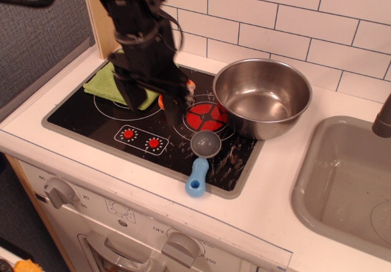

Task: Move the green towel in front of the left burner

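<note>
The lime-green soft square towel (105,82) lies flat on the black glass cooktop (91,122), rear left, partly covering the left burner. The black gripper (153,101) overlaps its right edge; jaw state cannot be told. A steel bowl (263,98) and a blue-handled scoop (200,162) sit right.

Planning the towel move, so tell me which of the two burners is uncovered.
The right burner, the red disc beside the steel bowl. The left burner is partly hidden under the green towel and the pincer; only part of its white ring shows.
</note>
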Controlling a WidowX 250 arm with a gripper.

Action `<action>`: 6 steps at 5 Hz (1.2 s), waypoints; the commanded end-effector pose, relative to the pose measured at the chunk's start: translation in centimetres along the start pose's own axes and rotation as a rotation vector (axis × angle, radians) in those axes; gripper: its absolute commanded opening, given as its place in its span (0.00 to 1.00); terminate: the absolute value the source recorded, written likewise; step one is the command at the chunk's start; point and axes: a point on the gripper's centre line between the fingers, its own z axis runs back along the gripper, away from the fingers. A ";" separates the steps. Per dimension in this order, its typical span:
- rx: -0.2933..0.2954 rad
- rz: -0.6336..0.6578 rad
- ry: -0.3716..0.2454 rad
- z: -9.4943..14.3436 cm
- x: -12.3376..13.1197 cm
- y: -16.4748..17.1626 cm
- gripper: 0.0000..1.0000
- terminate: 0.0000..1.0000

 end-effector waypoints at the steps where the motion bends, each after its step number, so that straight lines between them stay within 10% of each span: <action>1: 0.066 0.043 0.024 -1.9 4.4 7.7 1.00 0.00; 4: 0.076 0.079 0.026 -4.2 8.0 10.0 1.00 0.00; 6: 0.057 0.081 0.083 -6.5 6.1 9.3 1.00 0.00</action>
